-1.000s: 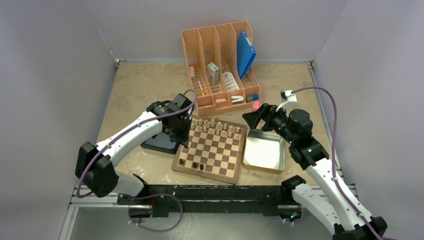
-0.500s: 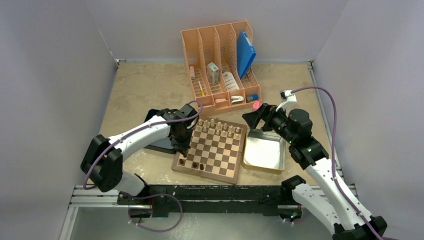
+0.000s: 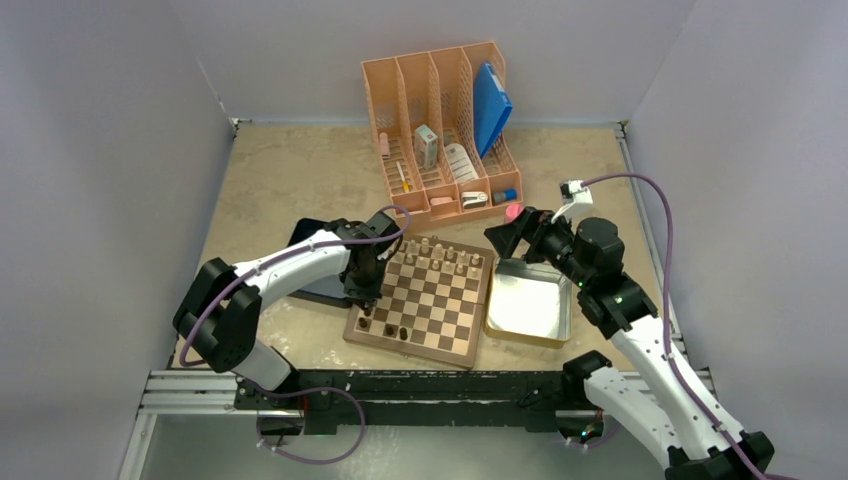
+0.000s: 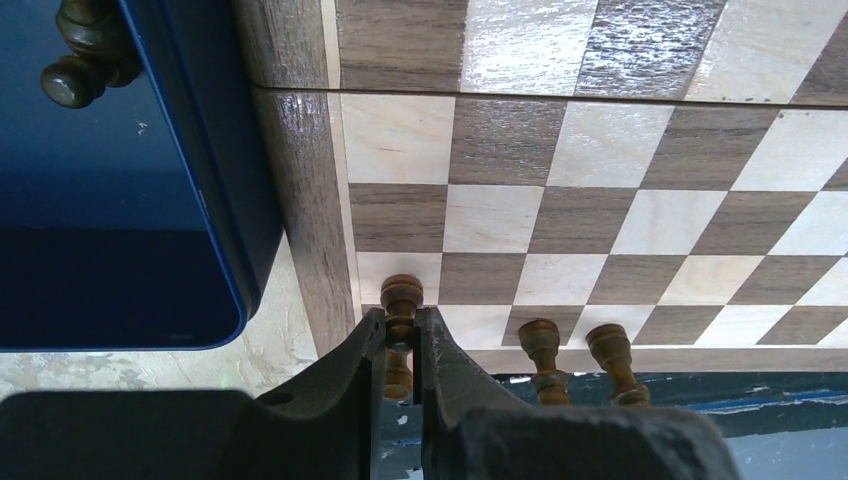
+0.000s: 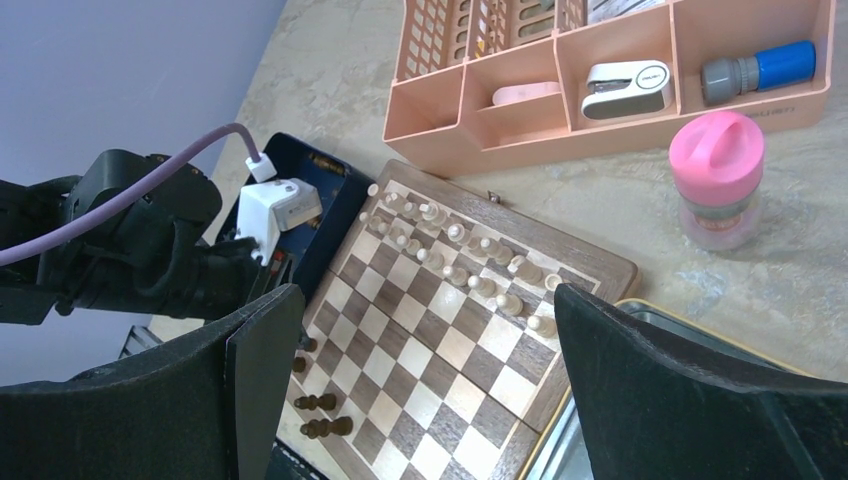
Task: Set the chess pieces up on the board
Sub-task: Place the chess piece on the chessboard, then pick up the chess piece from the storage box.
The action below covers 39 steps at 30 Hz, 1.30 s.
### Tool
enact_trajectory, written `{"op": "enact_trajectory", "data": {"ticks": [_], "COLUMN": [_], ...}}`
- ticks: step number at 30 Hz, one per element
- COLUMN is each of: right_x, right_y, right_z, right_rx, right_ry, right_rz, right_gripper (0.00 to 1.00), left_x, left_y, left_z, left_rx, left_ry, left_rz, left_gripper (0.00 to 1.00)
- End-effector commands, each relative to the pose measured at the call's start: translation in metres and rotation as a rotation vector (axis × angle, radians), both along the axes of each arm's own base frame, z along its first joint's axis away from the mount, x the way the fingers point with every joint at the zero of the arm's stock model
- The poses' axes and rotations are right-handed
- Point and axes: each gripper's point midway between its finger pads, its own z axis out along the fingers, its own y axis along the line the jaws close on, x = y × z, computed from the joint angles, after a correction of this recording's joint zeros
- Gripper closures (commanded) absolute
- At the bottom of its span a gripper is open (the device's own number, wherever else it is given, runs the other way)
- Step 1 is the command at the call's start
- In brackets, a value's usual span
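The board [image 3: 425, 300] lies mid-table and also shows in the left wrist view [image 4: 600, 160] and the right wrist view [image 5: 450, 340]. My left gripper [image 3: 362, 298] is shut on a dark brown chess piece [image 4: 401, 298] at the board's left edge, close to the near corner [image 4: 402, 325]. Whether it rests on a square I cannot tell. Three more dark pieces [image 4: 545, 350] stand in the near row beside it. Another dark piece [image 4: 85, 60] lies in the dark blue tray [image 4: 100, 200]. My right gripper [image 3: 505, 238] is open and empty above the board's right side [image 5: 425, 330].
Pale beige pieces [image 3: 435, 255] fill the board's far rows. A shiny metal tin [image 3: 530, 305] sits right of the board. The dark blue tray [image 3: 318, 288] sits left of it. A pink desk organizer [image 3: 440, 130] and a pink-lidded jar [image 3: 513, 212] stand behind.
My left gripper has moved down at the board's left side, holding the dark piece. The right arm has not moved.
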Motion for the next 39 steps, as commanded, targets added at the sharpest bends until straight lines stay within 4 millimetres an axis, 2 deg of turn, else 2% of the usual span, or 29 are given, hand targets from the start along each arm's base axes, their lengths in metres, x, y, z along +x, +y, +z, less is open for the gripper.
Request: {"op": "enact_trajectory", "data": {"ticks": [1,7,15,22,30,39], "right_x": [0.005,0.006,0.006,0.005,0.005,0.008], "right_y": [-0.002,-0.001,0.000,0.000,0.003,0.003], "right_z": [0.030,0.034,0.027,0.026,0.023,0.028], "right_rx": [0.015,0.021,0.024,0.027,0.029,0.028], "right_ry": [-0.085,-0.087,-0.072,-0.076,-0.072,-0.082], "right_rz": [-0.012,-0.010,-0.009,-0.009,0.006,0.000], "right_gripper": [0.03,0.03,0.03,0.03,0.03,0.03], "left_x": [0.006,0.007,0.007,0.015,0.041,0.083], "left_y": [-0.001,0.000,-0.005,-0.014,-0.013,0.012], "left_z": [-0.003,-0.004,-0.001,0.019,0.048,0.070], "left_rx": [0.007,0.015,-0.014,-0.072,-0.059,-0.072], "left_ry": [-0.023,-0.029,-0.031,-0.080,-0.204,-0.297], "left_rz": [0.025,0.023,0.003,-0.004,0.016,0.109], "left_gripper": [0.89,0.88,0.78,0.70,0.69,0.70]}}
